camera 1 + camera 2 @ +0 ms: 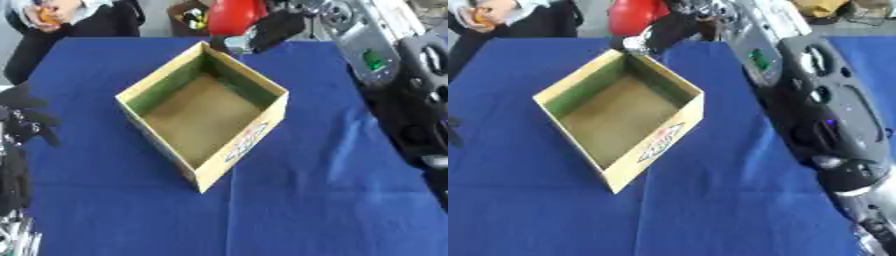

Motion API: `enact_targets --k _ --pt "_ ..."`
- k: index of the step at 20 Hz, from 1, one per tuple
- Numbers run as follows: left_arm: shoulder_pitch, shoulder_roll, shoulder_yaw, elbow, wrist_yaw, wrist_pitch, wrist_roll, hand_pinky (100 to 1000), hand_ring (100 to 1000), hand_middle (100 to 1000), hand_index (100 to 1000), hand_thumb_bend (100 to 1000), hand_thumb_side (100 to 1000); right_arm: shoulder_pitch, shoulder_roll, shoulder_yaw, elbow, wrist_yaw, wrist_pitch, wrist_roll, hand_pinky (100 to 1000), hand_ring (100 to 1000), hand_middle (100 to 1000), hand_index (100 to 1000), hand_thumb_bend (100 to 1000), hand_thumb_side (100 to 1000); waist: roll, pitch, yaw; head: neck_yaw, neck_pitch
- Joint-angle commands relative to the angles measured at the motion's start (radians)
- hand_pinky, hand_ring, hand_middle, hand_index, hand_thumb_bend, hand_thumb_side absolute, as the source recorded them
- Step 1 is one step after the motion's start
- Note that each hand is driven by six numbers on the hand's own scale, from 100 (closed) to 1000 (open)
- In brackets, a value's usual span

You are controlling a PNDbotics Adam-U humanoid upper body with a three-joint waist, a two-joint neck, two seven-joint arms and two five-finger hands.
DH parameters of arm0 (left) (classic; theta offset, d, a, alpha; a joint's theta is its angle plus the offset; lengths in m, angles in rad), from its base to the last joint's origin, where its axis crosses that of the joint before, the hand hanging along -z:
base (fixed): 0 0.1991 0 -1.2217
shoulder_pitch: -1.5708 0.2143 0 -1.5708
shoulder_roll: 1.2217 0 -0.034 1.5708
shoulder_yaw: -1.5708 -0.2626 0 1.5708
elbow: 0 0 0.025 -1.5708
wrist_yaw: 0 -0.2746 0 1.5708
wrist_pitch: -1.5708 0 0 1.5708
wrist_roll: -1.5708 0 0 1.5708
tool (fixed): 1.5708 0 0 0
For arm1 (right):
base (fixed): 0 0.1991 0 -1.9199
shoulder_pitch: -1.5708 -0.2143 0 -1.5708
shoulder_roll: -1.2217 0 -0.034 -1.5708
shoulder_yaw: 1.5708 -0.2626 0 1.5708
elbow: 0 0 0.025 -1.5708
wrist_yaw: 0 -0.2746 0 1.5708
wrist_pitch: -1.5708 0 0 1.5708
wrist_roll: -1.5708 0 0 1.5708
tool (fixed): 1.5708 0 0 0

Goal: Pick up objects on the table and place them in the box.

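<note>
- Box [203, 114]: open-topped cardboard, sits rotated corner-on near the middle of the blue tablecloth [306, 200]; inside looks bare, brown floor, greenish inner walls.
- Label: printed logo on the box's outer right-facing wall, blue and red marks on white; text not readable.
- Right arm [815, 100]: reaches in from the right side, up past the box to the far table edge.
- Right hand [667, 31]: at the far corner of the box, just beyond its rim, near a red object [636, 15]; something small and pale at its tip, can't tell what. Can't tell finger state either, or whether it's holding anything.
- Left hand [22, 117]: idle at the left edge, well apart from the box, dark fingers loosely spread, holding nothing.
</note>
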Motion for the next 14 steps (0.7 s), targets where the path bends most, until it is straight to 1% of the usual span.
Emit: enact_targets --k 1,3,6,11,14 --pt "-0.013 0.012 -0.007 -0.018 0.004 -0.002 -0.006 288 480 551 761 100 927 -0.028 0.04 -0.001 0.041 0.044 -0.019 -0.008 395 385 281 443 269 757 0.0 -0.015 0.007 -0.008 -0.012" --pt "-0.015 0.011 -0.007 -0.018 0.005 -0.002 -0.007 288 480 551 761 100 928 -0.02 0.067 -0.005 0.078 0.071 -0.028 -0.015 391 380 275 441 289 719 0.0 -0.012 0.012 -0.012 -0.016" --pt "-0.018 0.007 -0.007 -0.018 0.006 -0.003 -0.007 287 480 552 761 100 928 0.004 0.108 -0.012 0.117 0.106 -0.036 -0.028 388 377 272 440 298 694 0.001 -0.006 0.016 -0.015 -0.02" --pt "-0.021 0.004 -0.007 -0.018 0.007 -0.004 -0.008 288 480 552 761 100 928 0.048 0.154 -0.01 0.143 0.146 -0.048 -0.044 384 377 271 438 289 670 0.003 -0.002 0.017 -0.017 -0.024" --pt "-0.021 0.004 -0.007 -0.018 0.007 -0.004 -0.009 288 480 553 760 100 928 0.062 0.165 -0.007 0.158 0.175 -0.049 -0.054 384 379 273 437 267 678 0.003 -0.002 0.017 -0.018 -0.025"
